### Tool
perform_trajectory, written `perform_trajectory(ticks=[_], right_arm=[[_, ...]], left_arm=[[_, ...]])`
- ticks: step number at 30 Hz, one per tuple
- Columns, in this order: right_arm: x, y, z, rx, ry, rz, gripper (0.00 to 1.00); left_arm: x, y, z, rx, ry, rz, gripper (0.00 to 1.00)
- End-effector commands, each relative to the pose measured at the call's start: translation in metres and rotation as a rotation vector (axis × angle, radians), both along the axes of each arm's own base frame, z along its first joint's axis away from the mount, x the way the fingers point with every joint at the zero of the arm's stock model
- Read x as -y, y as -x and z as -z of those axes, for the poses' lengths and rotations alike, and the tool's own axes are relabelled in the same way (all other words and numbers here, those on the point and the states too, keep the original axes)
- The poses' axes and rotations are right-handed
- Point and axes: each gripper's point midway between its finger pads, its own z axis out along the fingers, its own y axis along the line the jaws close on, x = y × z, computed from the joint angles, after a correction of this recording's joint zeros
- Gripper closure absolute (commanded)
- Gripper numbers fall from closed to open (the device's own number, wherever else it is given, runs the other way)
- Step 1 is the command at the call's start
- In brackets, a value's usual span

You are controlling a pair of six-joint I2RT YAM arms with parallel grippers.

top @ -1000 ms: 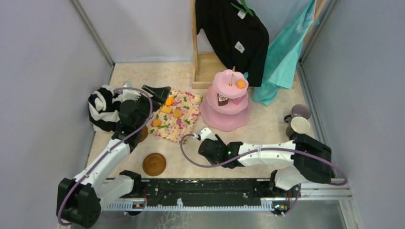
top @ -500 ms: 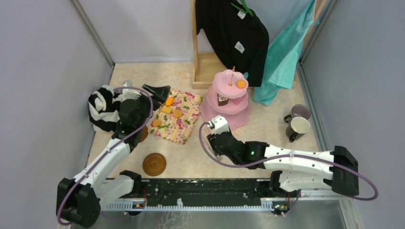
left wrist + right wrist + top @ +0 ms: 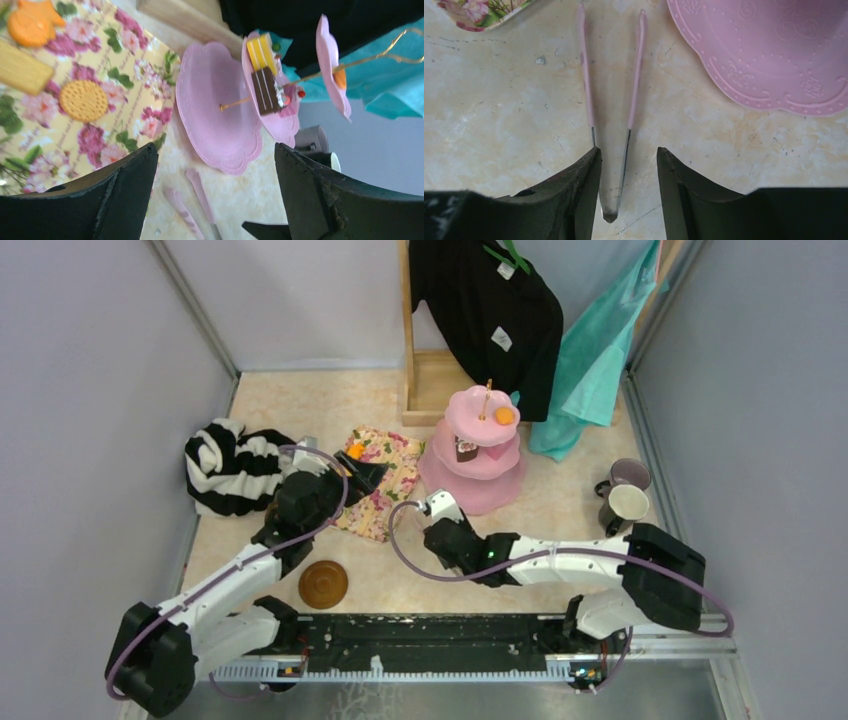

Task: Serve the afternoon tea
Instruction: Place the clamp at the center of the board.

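On the counter between the floral cloth [image 3: 395, 475] and the pink cake stand [image 3: 470, 488], your right jaws are standing apart astride the hinge end of the pink-tipped tongs [image 3: 586, 75], gripping nothing, with the stand sitting at their 1 o'clock. Your left jaws are gaping wide and empty over the cloth, where the round biscuit [image 3: 83, 100] and orange pastry [image 3: 30, 25] are lying. The cream mug [image 3: 627, 503] and lilac mug [image 3: 630, 474] are standing at the stand's 3 o'clock.

The left gripper [image 3: 365, 472] has swung away from the striped garment [image 3: 230, 468] and now hangs over the floral cloth [image 3: 398, 462] (jaws apart); the right gripper [image 3: 437, 508] sits slightly nearer the cake stand [image 3: 470, 490].
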Motion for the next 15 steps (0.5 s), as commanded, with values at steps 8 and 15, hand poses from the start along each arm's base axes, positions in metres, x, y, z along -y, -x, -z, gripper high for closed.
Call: perform_trajectory(ticks=[8, 15], right_arm=[[-0.009, -0.023, 0.005, 0.003, -0.085, 0.042, 0.62], [-0.011, -0.029, 0.013, -0.009, -0.085, 0.041, 0.65]], left_arm=[[0.032, 0.026, 0.041, -0.082, -0.029, 0.089, 0.11], [0.050, 0.034, 0.056, -0.120, -0.047, 0.141, 0.14]])
